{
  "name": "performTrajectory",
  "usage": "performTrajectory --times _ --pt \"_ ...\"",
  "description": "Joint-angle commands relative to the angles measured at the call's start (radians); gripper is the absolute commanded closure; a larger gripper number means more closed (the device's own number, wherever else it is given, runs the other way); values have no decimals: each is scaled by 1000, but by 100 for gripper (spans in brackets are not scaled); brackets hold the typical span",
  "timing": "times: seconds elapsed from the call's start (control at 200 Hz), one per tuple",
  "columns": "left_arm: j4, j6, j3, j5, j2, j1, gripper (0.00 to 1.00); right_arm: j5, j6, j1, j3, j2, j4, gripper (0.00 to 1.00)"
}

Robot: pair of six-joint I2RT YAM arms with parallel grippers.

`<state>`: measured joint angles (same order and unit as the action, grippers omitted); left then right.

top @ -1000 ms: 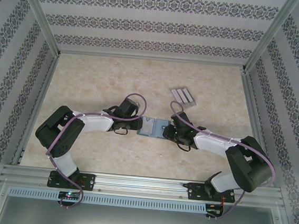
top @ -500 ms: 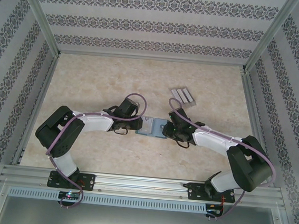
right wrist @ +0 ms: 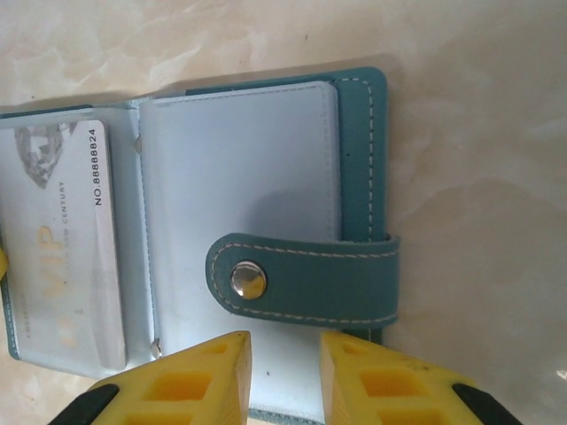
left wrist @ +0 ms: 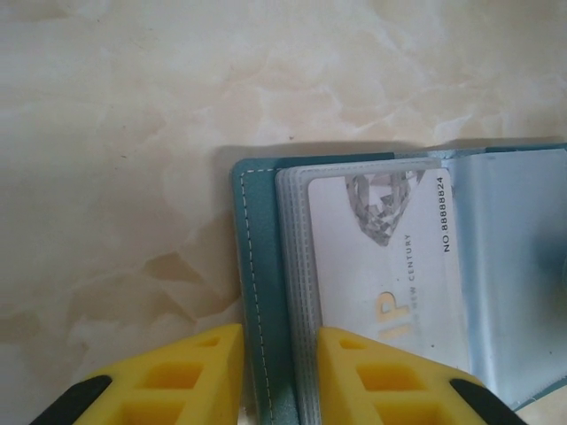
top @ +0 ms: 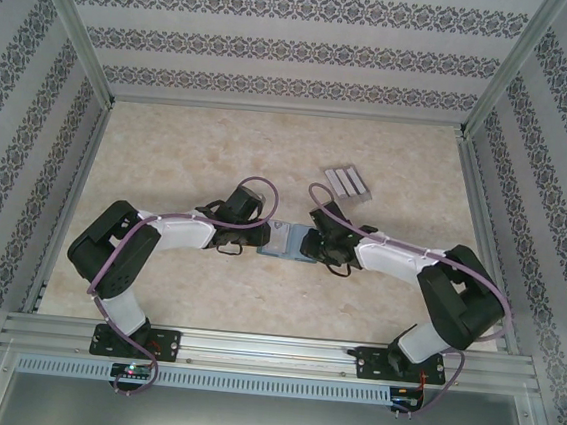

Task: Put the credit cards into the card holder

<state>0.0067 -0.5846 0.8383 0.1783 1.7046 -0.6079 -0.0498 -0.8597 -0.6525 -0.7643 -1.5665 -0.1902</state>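
Note:
The teal card holder (top: 291, 243) lies open on the table between both grippers. A pale card printed VIP (left wrist: 381, 257) sits in its clear sleeve, also seen in the right wrist view (right wrist: 62, 257). Three grey credit cards (top: 349, 183) lie side by side farther back on the right. My left gripper (left wrist: 279, 335) is at the holder's left edge (left wrist: 257, 292), jaws narrowly apart, straddling the teal cover edge and the sleeve stack. My right gripper (right wrist: 285, 341) stands over the pale inner flap (right wrist: 239, 159) just below the snap strap (right wrist: 306, 279), jaws narrowly apart with nothing clamped between them.
Metal frame rails (top: 75, 182) and patterned walls enclose the beige marbled table (top: 200, 144). Both forearms reach in low from the near edge, meeting at the middle. Bare tabletop lies behind and to either side of the holder.
My right gripper has slid left along the holder towards its middle, its forearm stretching out. The left arm and the loose cards have not moved.

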Motion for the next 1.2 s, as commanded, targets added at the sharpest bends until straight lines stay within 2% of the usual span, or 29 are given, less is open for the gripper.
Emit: performTrajectory --times 0.0,0.095,0.355,0.545,0.664,0.999,1.194 --pt "-43 -15 25 -21 10 -9 72 12 5 -10 -30 -33 -1 72" --pt "-51 -16 29 -31 12 -9 72 16 5 -18 -37 -49 -3 64" --pt "-48 -24 29 -23 21 -9 72 19 9 -34 -47 -60 5 63" --pt "-49 -26 27 -35 16 -9 73 -27 -5 -41 -46 -84 72 55" --pt "-23 -42 13 -29 14 -9 73 -34 -2 -49 -49 -70 103 54" --pt "-15 -62 -13 -59 -21 3 73 -140 -39 -45 -5 -71 333 55" --pt "-5 -73 -34 -60 -46 21 73 -161 -32 -42 -33 -87 340 55"
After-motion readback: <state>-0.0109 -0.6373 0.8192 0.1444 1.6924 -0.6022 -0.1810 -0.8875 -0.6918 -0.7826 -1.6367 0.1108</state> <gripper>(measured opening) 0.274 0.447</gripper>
